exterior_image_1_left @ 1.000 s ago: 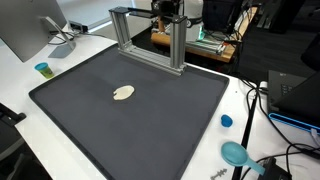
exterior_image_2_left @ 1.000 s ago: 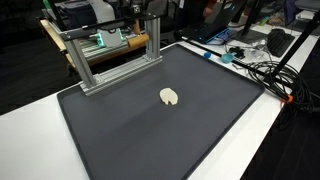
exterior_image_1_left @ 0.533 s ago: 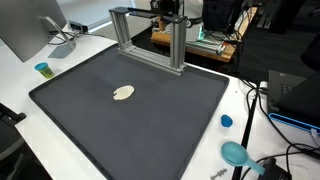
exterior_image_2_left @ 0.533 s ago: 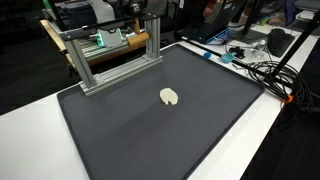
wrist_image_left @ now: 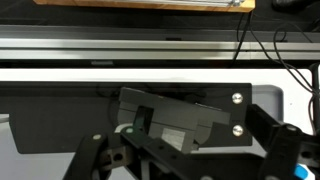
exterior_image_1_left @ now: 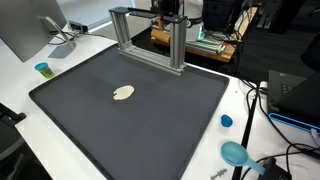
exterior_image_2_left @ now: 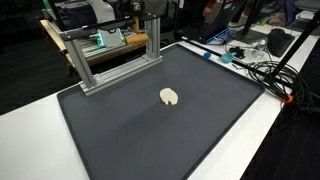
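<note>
A small flat cream-coloured piece [exterior_image_1_left: 124, 93] lies on a large dark mat [exterior_image_1_left: 160, 125]; it also shows in the exterior view [exterior_image_2_left: 169, 96] near the mat's middle [exterior_image_2_left: 150, 130]. My gripper [exterior_image_1_left: 168, 8] is high at the back, above and behind an aluminium frame [exterior_image_1_left: 150, 38], far from the cream piece. It is out of sight in the exterior views. In the wrist view its black fingers [wrist_image_left: 190, 165] stand apart with nothing between them, above the mat [wrist_image_left: 50, 115] and frame rails [wrist_image_left: 120, 55].
The frame [exterior_image_2_left: 110, 55] stands on the mat's far edge. A small blue cup [exterior_image_1_left: 43, 69] and a monitor [exterior_image_1_left: 25, 30] are at one side. A blue cap [exterior_image_1_left: 226, 121], a teal round tool [exterior_image_1_left: 236, 153] and cables [exterior_image_2_left: 260, 68] lie on the white table.
</note>
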### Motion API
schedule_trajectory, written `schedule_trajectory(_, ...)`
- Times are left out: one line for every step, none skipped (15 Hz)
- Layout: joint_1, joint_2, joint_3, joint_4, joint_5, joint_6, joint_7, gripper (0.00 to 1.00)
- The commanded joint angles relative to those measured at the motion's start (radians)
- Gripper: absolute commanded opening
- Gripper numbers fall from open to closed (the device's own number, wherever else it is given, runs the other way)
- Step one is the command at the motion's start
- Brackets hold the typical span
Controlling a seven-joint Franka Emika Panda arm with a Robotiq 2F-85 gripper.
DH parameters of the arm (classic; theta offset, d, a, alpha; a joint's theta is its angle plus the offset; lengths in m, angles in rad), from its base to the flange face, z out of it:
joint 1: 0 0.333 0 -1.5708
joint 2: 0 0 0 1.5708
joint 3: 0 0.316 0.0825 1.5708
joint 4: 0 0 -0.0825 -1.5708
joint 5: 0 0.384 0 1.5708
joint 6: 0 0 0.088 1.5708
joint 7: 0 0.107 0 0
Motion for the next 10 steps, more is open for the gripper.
schedule_trajectory(-0.025,0.005,-0.004,0.036,0.019,-0.079,0.023,1.0)
schedule_trajectory(-0.03,0.007,-0.005,0.039,0.016,-0.083,0.033,1.0)
schedule_trajectory(-0.03,0.01,-0.013,0.044,0.035,-0.095,0.012,1.0)
schedule_trajectory(-0.034,0.014,-0.001,0.047,0.007,-0.102,0.039,1.0)
schedule_trajectory(-0.029,0.015,-0.005,0.051,0.028,-0.112,0.014,1.0)
schedule_trajectory(-0.022,0.015,-0.002,0.052,0.03,-0.12,-0.002,1.0)
schedule_trajectory(-0.014,0.013,0.005,0.052,0.037,-0.126,-0.011,1.0)
schedule_trajectory(-0.003,0.008,0.011,0.051,0.045,-0.131,-0.034,1.0)
schedule_trajectory(0.003,0.013,0.024,0.055,0.033,-0.137,-0.023,1.0)
schedule_trajectory(0.013,0.014,0.032,0.051,0.043,-0.129,-0.032,1.0)
